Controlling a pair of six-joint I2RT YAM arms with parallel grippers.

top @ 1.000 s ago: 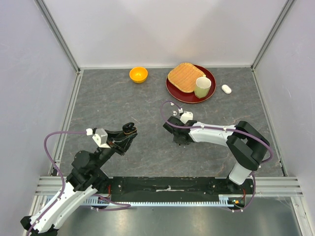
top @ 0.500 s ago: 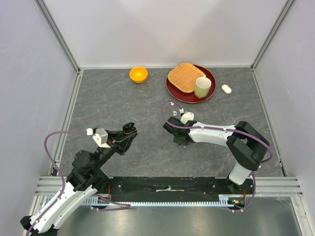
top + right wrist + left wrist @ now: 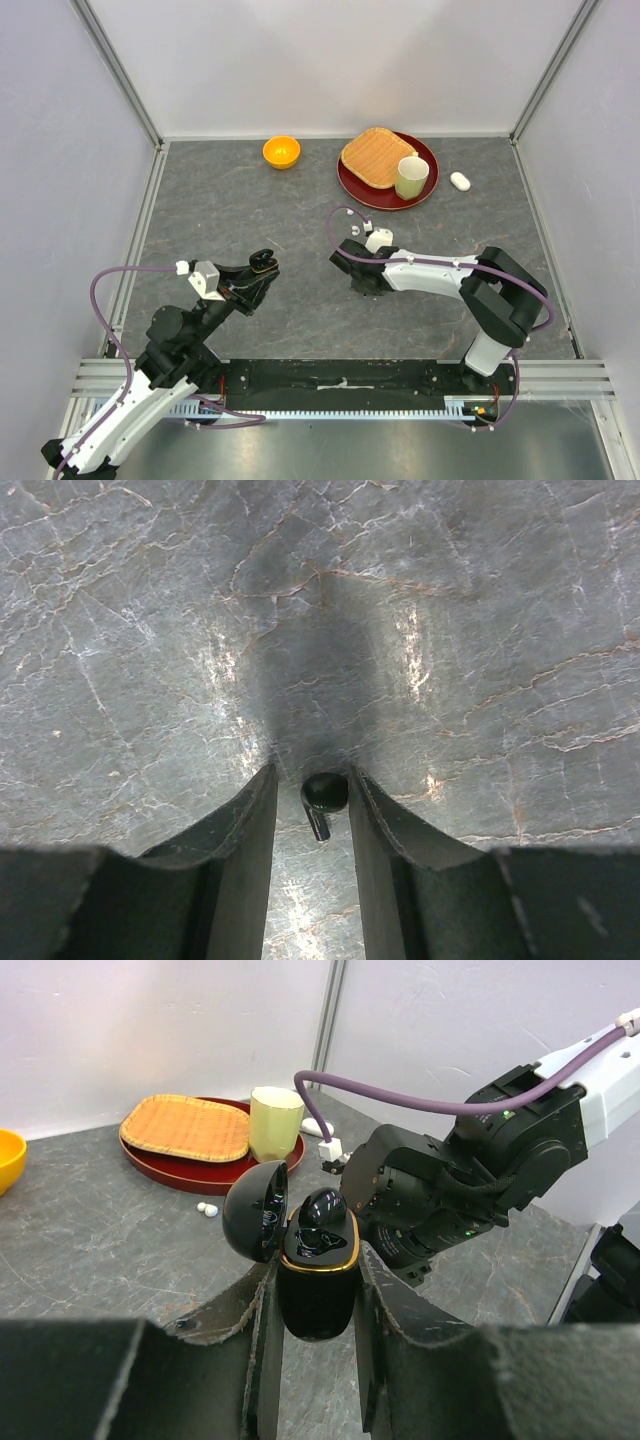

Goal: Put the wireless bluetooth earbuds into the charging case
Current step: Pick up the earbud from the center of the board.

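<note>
While the left gripper (image 3: 314, 1278) was pinching the black charging case (image 3: 318, 1312) upright between its two fingers, we saw the round lid (image 3: 256, 1210) swung open to one side. A seated black earbud (image 3: 322, 1209) stood in the case. The other socket was too dark for us to make out, and the fingers covered the lower sides of the case.

The right gripper (image 3: 312, 776) was low over the grey table (image 3: 450, 630), its fingers a little spread, with the loose black earbud (image 3: 323, 792) lying between them. This bud was close to one finger and had a gap to the other; whether it touched, we could not tell. From above, the right fingertips were hidden under the wrist.

Two white earbuds (image 3: 206, 1208) lay on the table just in front of the red plate (image 3: 190, 1175), very small and blurred. On the plate were a woven tray (image 3: 185, 1128) and a pale cup (image 3: 275, 1125). The orange bowl (image 3: 8, 1158) was cut off by the picture edge.
</note>
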